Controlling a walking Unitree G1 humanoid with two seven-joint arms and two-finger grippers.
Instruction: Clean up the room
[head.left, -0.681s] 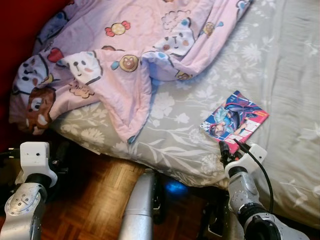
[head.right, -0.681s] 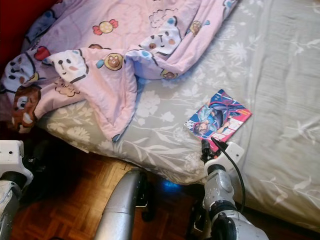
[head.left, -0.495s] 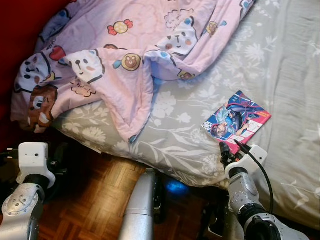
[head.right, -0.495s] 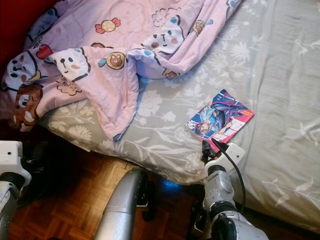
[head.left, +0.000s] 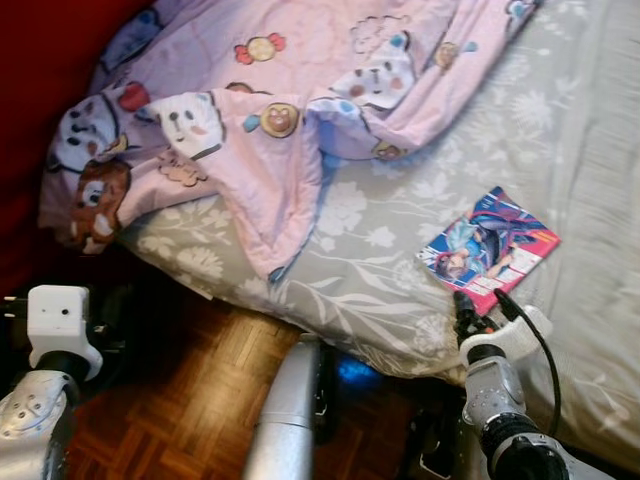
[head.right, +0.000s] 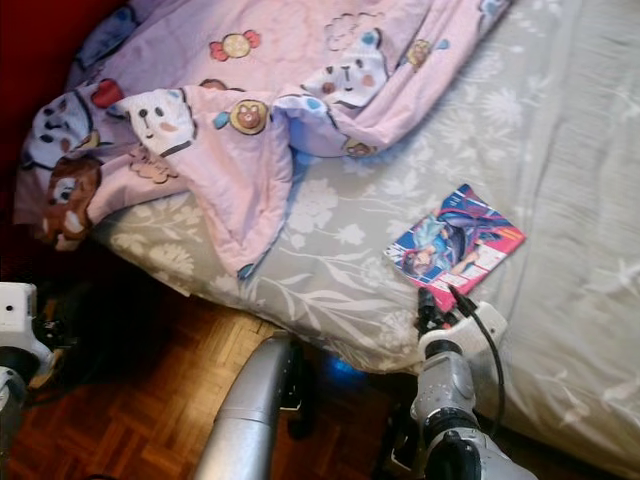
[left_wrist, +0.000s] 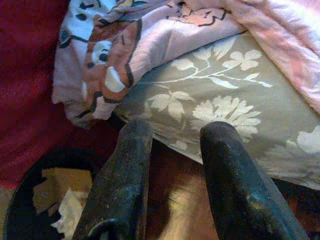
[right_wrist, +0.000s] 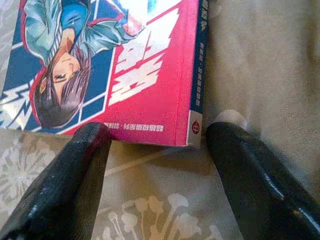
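A comic book (head.left: 489, 250) with a pink and blue cover lies flat on the grey floral bed sheet (head.left: 370, 290), close to the bed's near edge. My right gripper (head.left: 470, 312) sits just at the book's near edge. In the right wrist view it is open, one finger (right_wrist: 75, 185) on each side of the book's (right_wrist: 115, 65) pink corner and spine, with nothing held. My left gripper (left_wrist: 176, 135) is held higher than the bed's top, off its near edge at the left, open and empty.
A crumpled pink cartoon blanket (head.left: 300, 90) covers the bed's far left and spills over its edge. Parquet floor (head.left: 190, 400) lies below the bed. A dark red surface (head.left: 40, 60) stands at the left. A black bin (left_wrist: 30, 200) with paper sits under the left gripper.
The whole picture has shifted slightly right, so the camera moved. The right gripper keeps its place at the book's near edge.
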